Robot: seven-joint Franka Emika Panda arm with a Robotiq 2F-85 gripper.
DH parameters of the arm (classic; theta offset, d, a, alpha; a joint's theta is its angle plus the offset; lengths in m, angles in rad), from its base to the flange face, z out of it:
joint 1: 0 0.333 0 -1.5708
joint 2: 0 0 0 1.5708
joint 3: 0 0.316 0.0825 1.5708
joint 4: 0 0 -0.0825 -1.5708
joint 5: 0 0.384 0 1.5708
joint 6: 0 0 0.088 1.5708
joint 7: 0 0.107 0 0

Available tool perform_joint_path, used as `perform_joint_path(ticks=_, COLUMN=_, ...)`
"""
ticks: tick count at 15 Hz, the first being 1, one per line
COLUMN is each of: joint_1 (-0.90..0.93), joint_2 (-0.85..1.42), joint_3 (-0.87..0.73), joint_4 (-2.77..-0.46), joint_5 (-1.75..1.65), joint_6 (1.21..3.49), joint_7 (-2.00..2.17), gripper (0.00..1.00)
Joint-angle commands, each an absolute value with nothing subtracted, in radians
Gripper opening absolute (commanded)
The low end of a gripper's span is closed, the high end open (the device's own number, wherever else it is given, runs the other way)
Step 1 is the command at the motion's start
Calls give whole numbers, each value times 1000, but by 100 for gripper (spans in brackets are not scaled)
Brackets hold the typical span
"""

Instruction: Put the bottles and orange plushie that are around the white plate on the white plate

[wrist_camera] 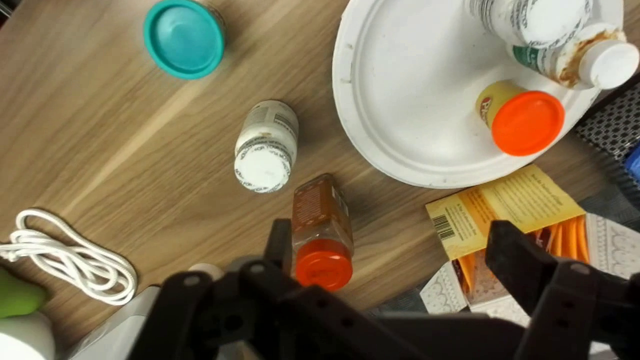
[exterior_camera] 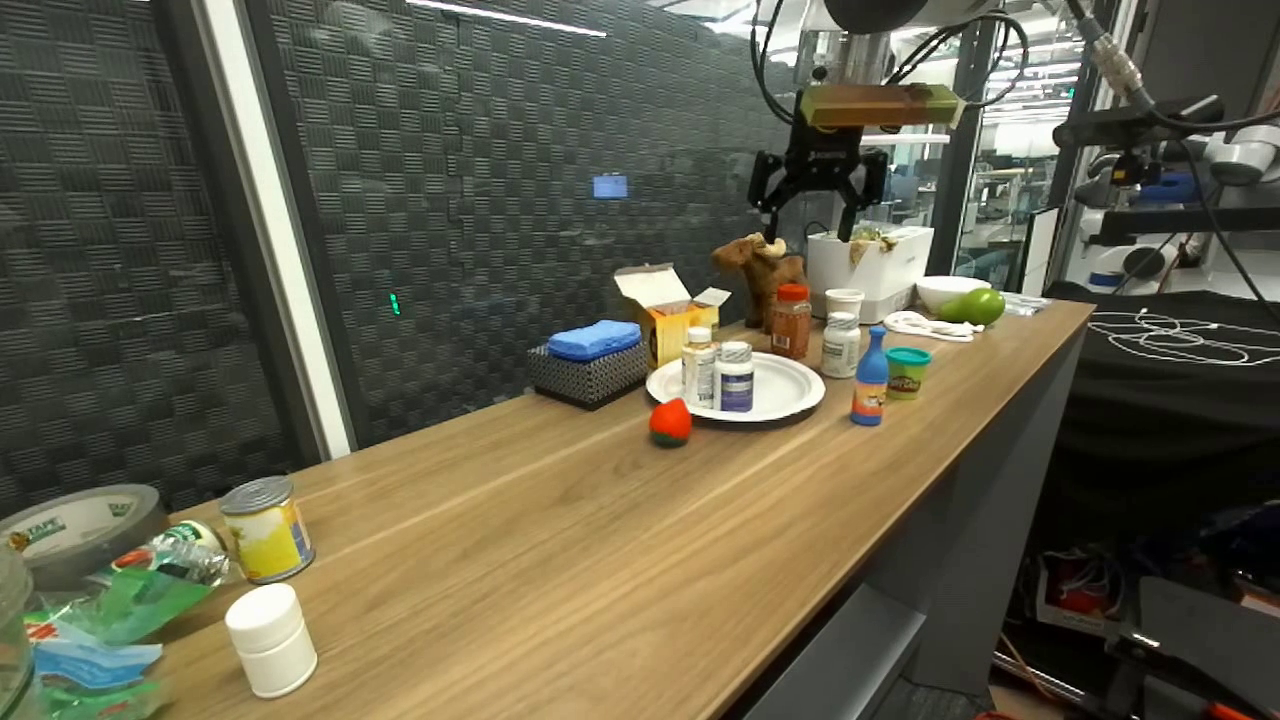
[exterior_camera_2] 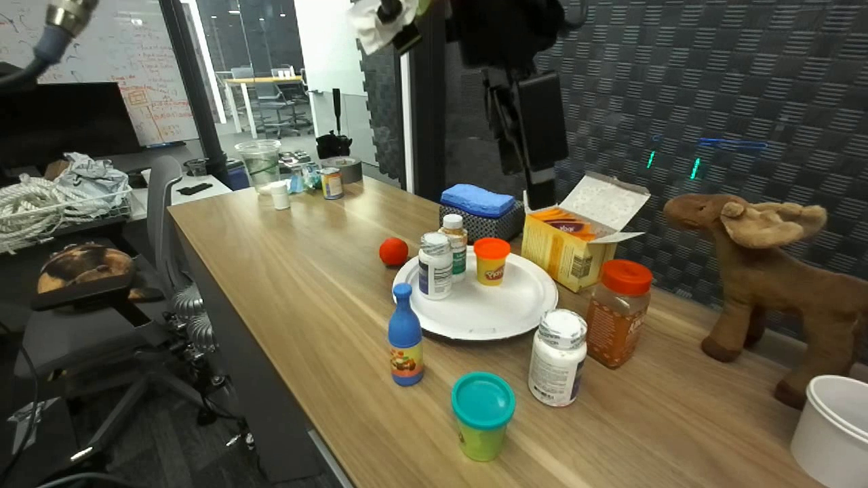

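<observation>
Filling the white plate (exterior_camera_2: 478,316) seems partway: spread, empty fingers (wrist_camera: 516,261) hang high beside it and should probably descend around the lone pill bottle (exterior_camera_2: 557,360) near its rim; two pill bottles (exterior_camera_2: 435,268) stand on it, the orange plushie (exterior_camera_2: 393,252) just outside it.

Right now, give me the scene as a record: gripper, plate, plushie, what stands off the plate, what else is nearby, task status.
gripper: open, holding nothing, above the tabletop
white plate: carries purple-labelled bottle, green-labelled bottle, orange-lidded tub
orange plushie: on the tabletop, off the plate
off the plate: blue bottle, white bottle, red-capped bottle, all upright
also nearby: teal-lidded tub, open yellow box, brown toy moose
task: unfinished
</observation>
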State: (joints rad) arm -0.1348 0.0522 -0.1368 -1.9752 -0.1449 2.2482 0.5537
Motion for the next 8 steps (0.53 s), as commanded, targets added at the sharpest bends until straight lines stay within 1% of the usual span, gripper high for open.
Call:
perform_joint_path(ticks=1, joint_1=-147, joint_2=132, joint_3=-162, joint_4=-1863, joint_5=-105, joint_6=2194, joint_7=597, gripper=100)
perform_joint_path(ticks=8, joint_1=-177, joint_2=263, joint_3=-199, joint_4=-1731, joint_5=44, joint_6=2138, joint_7=601, gripper=100)
